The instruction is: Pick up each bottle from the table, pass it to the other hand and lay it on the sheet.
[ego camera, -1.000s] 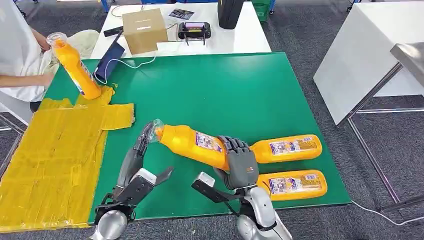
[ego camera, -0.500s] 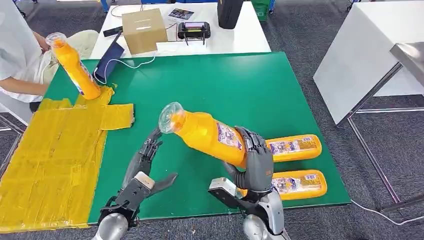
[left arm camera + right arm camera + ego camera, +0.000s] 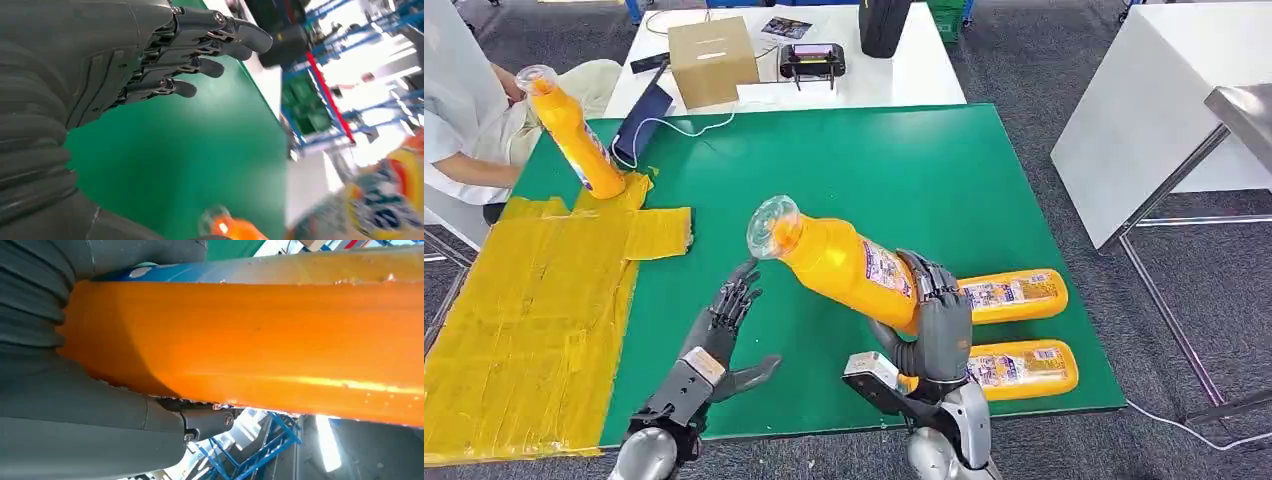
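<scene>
Four orange bottles in play: right hand clamps one lifted bottle at its lower body, cap end tilted up toward the left hand, whose fingers are spread, holding nothing. Bottle looks full, so likely heavy; smooth plastic, probably slippery; best taken near the neck shoulder. Two bottles lie near the table's right edge; yellow sheet has open room left, a person sitting near another bottle at its far end.

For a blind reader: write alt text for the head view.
The robot's right hand holds an orange bottle tilted above a green table, the open left hand beside it. Two more bottles lie behind; a fourth stands by the yellow sheet.
</scene>
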Action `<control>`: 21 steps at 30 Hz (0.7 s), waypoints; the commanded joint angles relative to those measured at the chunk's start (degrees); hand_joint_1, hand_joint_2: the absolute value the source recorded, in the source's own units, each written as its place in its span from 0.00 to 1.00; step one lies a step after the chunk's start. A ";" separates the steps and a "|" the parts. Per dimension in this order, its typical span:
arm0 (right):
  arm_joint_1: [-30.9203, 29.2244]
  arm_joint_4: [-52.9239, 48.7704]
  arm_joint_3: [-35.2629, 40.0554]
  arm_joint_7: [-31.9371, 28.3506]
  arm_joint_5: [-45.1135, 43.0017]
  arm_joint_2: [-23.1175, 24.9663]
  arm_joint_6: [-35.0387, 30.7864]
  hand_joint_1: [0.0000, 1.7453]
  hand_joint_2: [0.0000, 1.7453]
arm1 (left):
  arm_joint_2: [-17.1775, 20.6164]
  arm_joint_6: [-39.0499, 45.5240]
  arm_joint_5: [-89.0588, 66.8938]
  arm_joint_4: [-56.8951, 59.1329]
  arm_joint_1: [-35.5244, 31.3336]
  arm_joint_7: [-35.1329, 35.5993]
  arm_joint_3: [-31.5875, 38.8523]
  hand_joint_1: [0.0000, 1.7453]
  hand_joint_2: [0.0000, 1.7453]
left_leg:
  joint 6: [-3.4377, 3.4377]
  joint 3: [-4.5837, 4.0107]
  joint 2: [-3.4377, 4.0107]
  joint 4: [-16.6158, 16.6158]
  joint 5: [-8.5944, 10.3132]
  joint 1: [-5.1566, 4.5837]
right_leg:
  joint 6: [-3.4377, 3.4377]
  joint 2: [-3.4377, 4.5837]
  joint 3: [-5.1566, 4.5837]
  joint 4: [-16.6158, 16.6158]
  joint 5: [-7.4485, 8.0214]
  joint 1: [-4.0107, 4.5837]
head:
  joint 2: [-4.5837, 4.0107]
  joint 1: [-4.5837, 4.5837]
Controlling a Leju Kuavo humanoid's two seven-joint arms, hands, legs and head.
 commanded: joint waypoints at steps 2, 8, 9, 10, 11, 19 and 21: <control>-4.13 9.07 6.46 -0.74 -0.35 -0.18 0.76 1.00 1.00 | 1.83 -4.19 7.66 -0.93 -0.92 -0.01 -2.70 0.00 1.00 | -0.03 0.17 -0.04 -0.04 -0.04 0.05 | -0.06 0.29 0.16 -0.06 -0.01 0.01 | 0.00 0.00; -6.75 16.18 13.46 -2.73 -1.40 -0.09 2.67 1.00 1.00 | 2.25 -4.73 8.95 -0.93 -2.16 -0.13 -3.56 0.00 1.00 | -0.06 0.30 -0.05 -0.07 -0.08 0.10 | -0.10 0.44 0.28 -0.09 -0.03 0.03 | 0.00 0.00; -7.18 16.90 14.93 -3.26 -1.55 -0.23 3.02 1.00 1.00 | 2.20 -4.80 9.33 -0.80 -2.27 -0.16 -3.57 0.00 1.00 | -0.04 0.20 -0.04 -0.07 -0.04 0.06 | -0.07 0.32 0.18 -0.08 -0.01 0.01 | 0.00 -0.02; -8.37 18.27 18.15 -4.67 -2.45 -0.73 5.18 1.00 1.00 | 2.36 -5.10 10.10 -0.62 -2.57 -0.31 -3.77 0.00 1.00 | -0.06 0.33 -0.09 -0.06 -0.10 0.09 | -0.10 0.45 0.31 -0.08 -0.06 0.02 | 0.00 0.00; -8.91 19.24 19.80 -4.68 -2.77 -0.43 5.45 1.00 1.00 | 2.50 -5.17 10.37 -0.53 -2.79 -0.34 -3.89 0.00 1.00 | -0.04 0.24 -0.04 -0.06 -0.06 0.09 | -0.08 0.37 0.23 -0.09 -0.02 0.03 | 0.00 0.00; -11.52 21.62 26.85 -4.99 -4.46 -0.91 7.14 1.00 1.00 | 2.77 -5.17 11.68 -0.29 -3.25 -0.59 -3.75 0.00 1.00 | -0.03 0.19 -0.09 -0.05 -0.04 0.07 | -0.06 0.27 0.17 -0.07 -0.03 0.02 | 0.00 0.00; -12.11 22.01 27.99 -4.96 -4.59 -1.24 7.99 1.00 1.00 | 2.69 -5.14 11.95 -0.12 -3.33 -0.61 -3.71 0.00 1.00 | -0.04 0.27 -0.18 -0.04 -0.07 0.07 | -0.08 0.30 0.27 -0.06 -0.08 0.00 | 0.00 0.00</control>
